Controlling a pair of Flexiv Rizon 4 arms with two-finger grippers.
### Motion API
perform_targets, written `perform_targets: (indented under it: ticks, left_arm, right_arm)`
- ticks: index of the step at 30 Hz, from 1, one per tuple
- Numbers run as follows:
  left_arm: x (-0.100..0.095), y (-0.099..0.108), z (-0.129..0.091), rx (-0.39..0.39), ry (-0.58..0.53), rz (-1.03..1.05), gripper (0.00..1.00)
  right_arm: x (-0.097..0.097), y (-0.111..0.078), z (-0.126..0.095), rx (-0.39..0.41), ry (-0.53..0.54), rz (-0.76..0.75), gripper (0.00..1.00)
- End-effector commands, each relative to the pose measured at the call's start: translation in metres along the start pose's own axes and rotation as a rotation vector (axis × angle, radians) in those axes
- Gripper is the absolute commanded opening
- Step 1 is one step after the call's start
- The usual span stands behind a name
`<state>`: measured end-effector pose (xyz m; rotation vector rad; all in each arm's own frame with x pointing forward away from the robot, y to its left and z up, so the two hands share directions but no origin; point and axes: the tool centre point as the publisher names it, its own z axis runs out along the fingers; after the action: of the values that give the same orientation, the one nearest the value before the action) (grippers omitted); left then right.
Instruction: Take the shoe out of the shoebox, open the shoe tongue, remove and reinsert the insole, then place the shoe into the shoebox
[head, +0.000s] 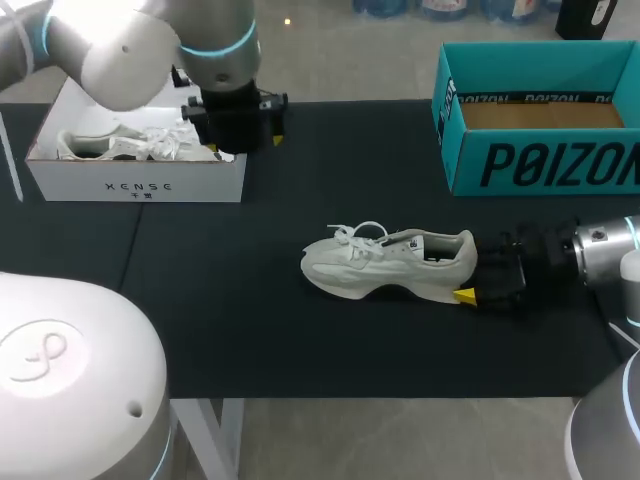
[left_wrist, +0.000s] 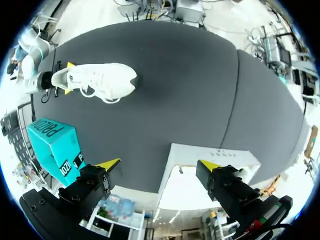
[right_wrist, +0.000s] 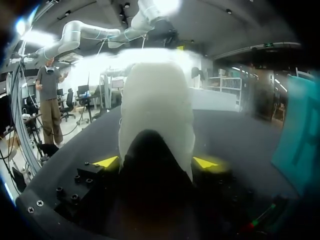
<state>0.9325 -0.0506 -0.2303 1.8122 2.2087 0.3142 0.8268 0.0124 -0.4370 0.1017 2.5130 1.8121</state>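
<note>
A white shoe (head: 385, 262) stands on its sole near the middle of the black table (head: 240, 310), out of any box, with its toe toward the left arm's side and its heel toward the right arm's side. The right gripper (right_wrist: 155, 162) has the heel between its fingers, and in the right wrist view both yellow tips lie flush against the heel's two sides, pinching it. The left gripper (left_wrist: 159, 165) hangs over the near corner of the white shoebox (head: 135, 185), well apart from the shoe, its jaws spread and holding nothing. That box holds a second pale shoe (head: 95, 146) and crumpled paper, while a teal shoebox (head: 540, 160) sits open at the far right of the table. The taking-out step looks done, and opening the tongue appears to be the step in hand. The next move likely calls for the left arm to cross to the laces (head: 358, 238) and lift the tongue while the right keeps the heel steady. The shoe is off-white with a thick, sculpted sole that arches at mid-foot, and its looped laces lie loose over the top. Its collar opening shows only as a dark patch, so it is hard to say from here whether the insole is seated inside.
</note>
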Motion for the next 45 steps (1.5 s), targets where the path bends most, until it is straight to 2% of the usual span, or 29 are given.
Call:
perform_targets:
  ticks: [1,3,7,9,10,33,34,36,37,39,42,43,45]
  left_arm:
    - [-0.014,-0.042,0.011,-0.094,0.010,-1.007,1.00]
    - [-0.021,-0.057,0.016,-0.065,-0.002,-1.151,1.00]
    - [-0.040,-0.080,0.025,0.049,-0.057,-1.377,1.00]
    - [-0.047,-0.084,0.028,0.054,-0.031,-1.434,1.00]
    - [-0.052,-0.086,0.028,0.028,-0.023,-1.482,1.00]
    - [-0.052,-0.086,0.028,0.028,-0.023,-1.482,1.00]
    - [-0.048,-0.083,0.027,-0.012,-0.051,-1.587,1.00]
    - [-0.043,-0.085,0.023,-0.010,-0.123,-1.747,1.00]
    - [-0.041,-0.086,0.022,-0.033,-0.139,-1.842,1.00]
    - [-0.040,-0.096,0.019,0.061,-0.206,-1.996,1.00]
    - [-0.046,-0.117,0.019,0.075,-0.228,-2.163,1.00]
    - [-0.048,-0.121,0.020,0.129,-0.213,-2.233,1.00]
    - [-0.056,-0.134,0.020,0.174,-0.211,-2.322,1.00]
  right_arm:
    - [0.000,-0.004,0.004,0.001,-0.001,0.000,0.00]
    - [0.000,-0.004,0.004,0.001,-0.001,0.000,0.00]
    - [0.000,-0.004,0.004,0.001,-0.001,0.000,0.00]
    - [0.000,-0.004,0.004,0.001,-0.001,0.000,0.00]
    - [0.000,-0.004,0.004,0.001,-0.001,0.000,0.00]
    - [0.000,-0.004,0.004,0.001,-0.001,0.000,0.00]
    - [0.000,-0.004,0.004,0.001,-0.001,0.000,0.00]
    - [0.000,-0.004,0.004,0.001,-0.001,0.000,0.00]
    - [0.000,-0.004,0.004,0.001,-0.001,0.000,0.00]
    - [0.000,-0.004,0.004,0.001,-0.001,0.000,0.00]
    - [0.000,-0.004,0.004,0.001,-0.001,0.000,0.00]
    - [0.000,-0.004,0.004,0.001,-0.001,0.000,0.00]
    - [0.000,-0.004,0.004,0.001,-0.001,0.000,0.00]
